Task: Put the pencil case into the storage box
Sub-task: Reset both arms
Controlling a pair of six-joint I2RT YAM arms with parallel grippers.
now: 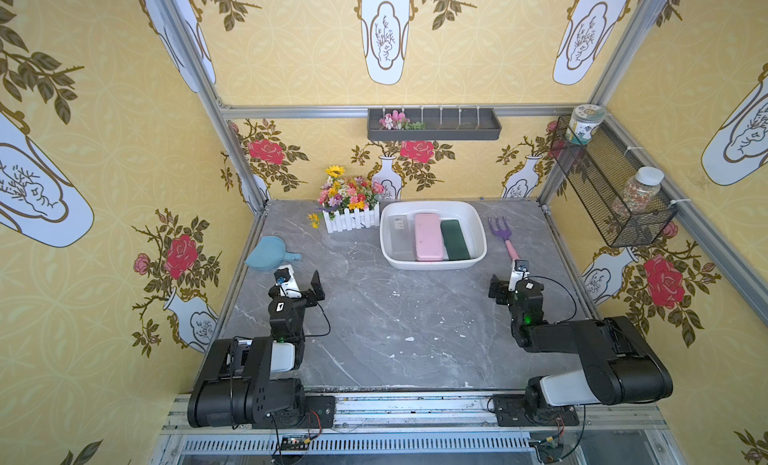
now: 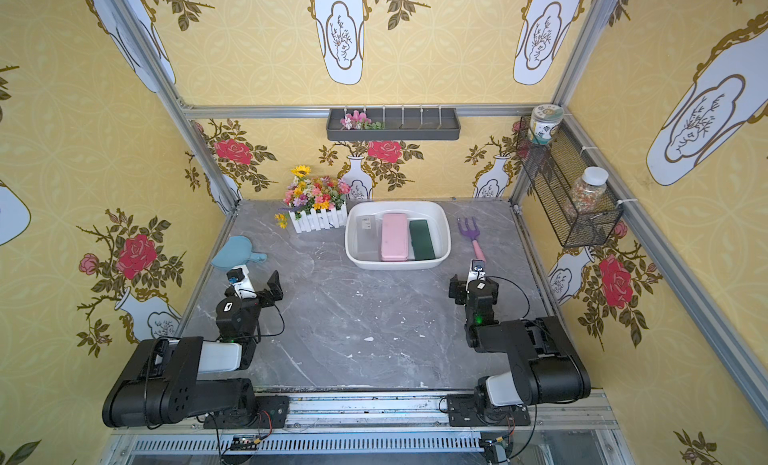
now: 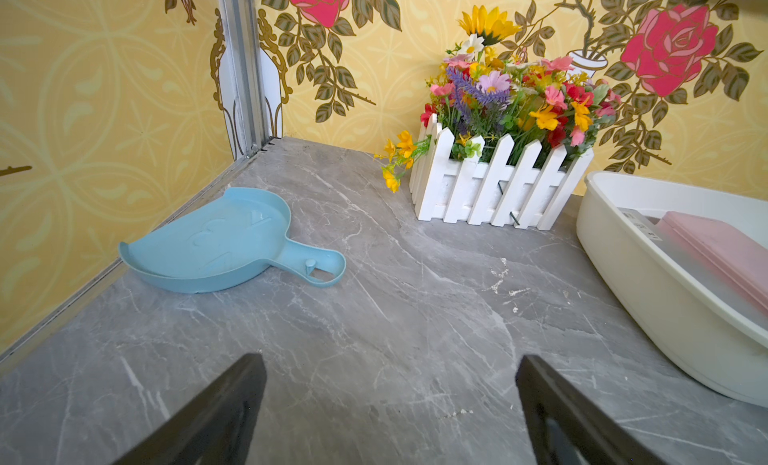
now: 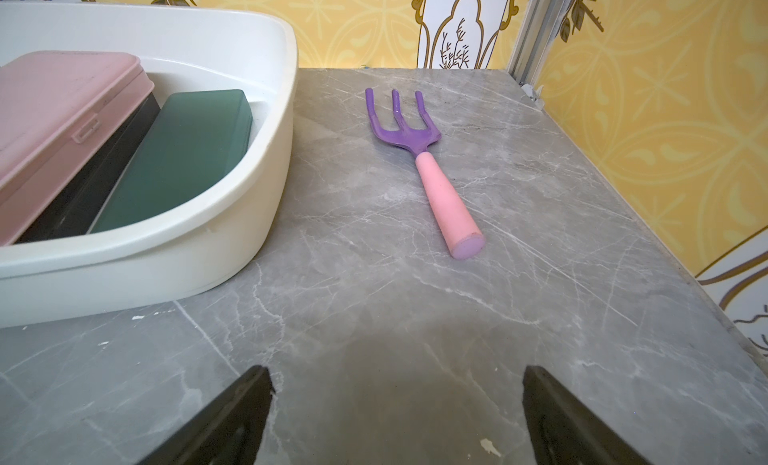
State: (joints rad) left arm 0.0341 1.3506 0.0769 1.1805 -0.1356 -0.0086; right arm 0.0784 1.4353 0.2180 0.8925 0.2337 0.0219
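Observation:
The white storage box (image 1: pixel 432 265) (image 2: pixel 399 264) stands at the back middle of the grey table. Three pencil cases lie in it side by side: a clear one (image 1: pixel 400 238), a pink one (image 1: pixel 428 236) (image 4: pixel 54 109) and a dark green one (image 1: pixel 455 239) (image 4: pixel 183 159). The right wrist view shows something black under the pink case. My left gripper (image 1: pixel 300 281) (image 3: pixel 390 361) is open and empty over bare table, front left of the box. My right gripper (image 1: pixel 510 281) (image 4: pixel 395 371) is open and empty, front right of the box.
A blue dustpan (image 1: pixel 266 255) (image 3: pixel 208 246) lies at the table's left edge. A white fence box of flowers (image 1: pixel 351 205) stands left of the tub. A purple and pink garden fork (image 1: pixel 505 238) (image 4: pixel 440 180) lies right of it. A dark tray (image 1: pixel 434 124) and a wire basket (image 1: pixel 611 192) hang on the walls.

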